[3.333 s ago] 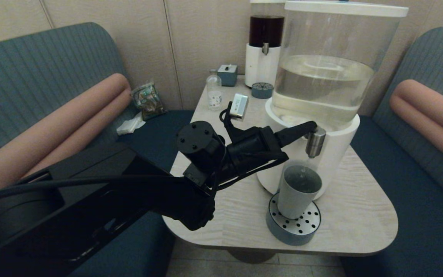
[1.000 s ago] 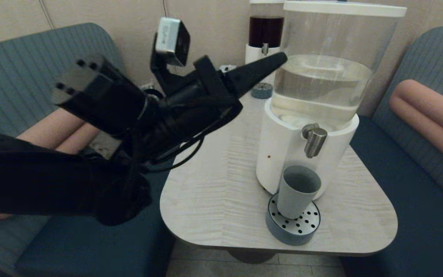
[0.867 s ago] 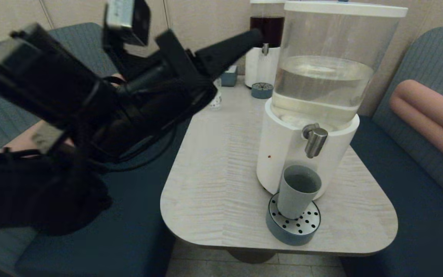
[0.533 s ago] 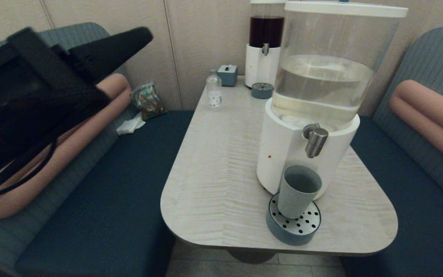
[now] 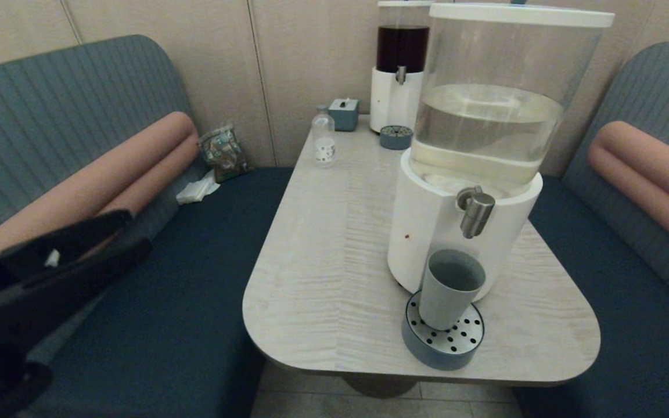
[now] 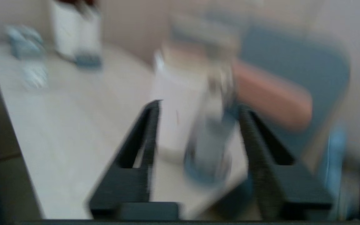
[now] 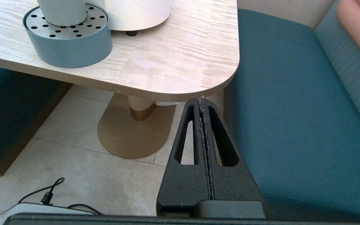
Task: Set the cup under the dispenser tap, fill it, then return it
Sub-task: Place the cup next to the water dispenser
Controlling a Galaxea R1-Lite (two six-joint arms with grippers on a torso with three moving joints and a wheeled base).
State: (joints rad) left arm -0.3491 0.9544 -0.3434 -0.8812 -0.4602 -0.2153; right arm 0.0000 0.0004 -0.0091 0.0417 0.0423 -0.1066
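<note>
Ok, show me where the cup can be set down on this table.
Free: the wide bare strip of table left of the big dispenser, from the bottle to the near edge. Crowded: the cup on its tray under the tap.

Grey-green tapered cup (image 5: 449,289), upright and handleless, standing on the perforated metal top of a round blue-grey tray (image 5: 442,345). Directly above its open mouth, apart from it: stubby brushed-steel dispenser tap (image 5: 475,212), angled downward.
</note>
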